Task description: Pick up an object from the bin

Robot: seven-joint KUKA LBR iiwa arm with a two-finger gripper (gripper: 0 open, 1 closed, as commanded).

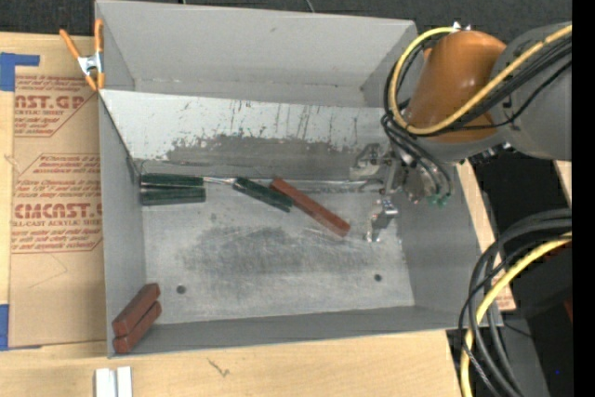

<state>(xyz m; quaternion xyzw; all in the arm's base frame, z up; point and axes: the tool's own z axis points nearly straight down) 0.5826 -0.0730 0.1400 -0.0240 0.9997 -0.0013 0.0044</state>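
The grey bin (251, 51) is sitting on a pale bench with dark floor behind it, and its scuffed bottom is lying mostly bare. The arm is leaning in over the right wall. The gripper (378, 220) is hanging low by the bin's right edge, roughly midway between back and front. Whether it is open or closed I cannot tell from here.

Nearest to it is a red-brown bar (311, 206), lying flat and slanted, its right end just beside the gripper. A green screwdriver (261, 191) is lying against the bar's other end. A second green handle (172, 191) is resting near the left wall, and a brown block (137, 316) is tucked in the front-left corner, well apart.

The bar looks like the likely pick. To take it well, I'd say the gripper needs shifting a little leftwards so it is closing nearer the bar's middle than its tip. It should be turned square across the slant and brought right down to the floor, since the bar is lying so low. Lifting straight up should be keeping the screwdriver from dragging along.
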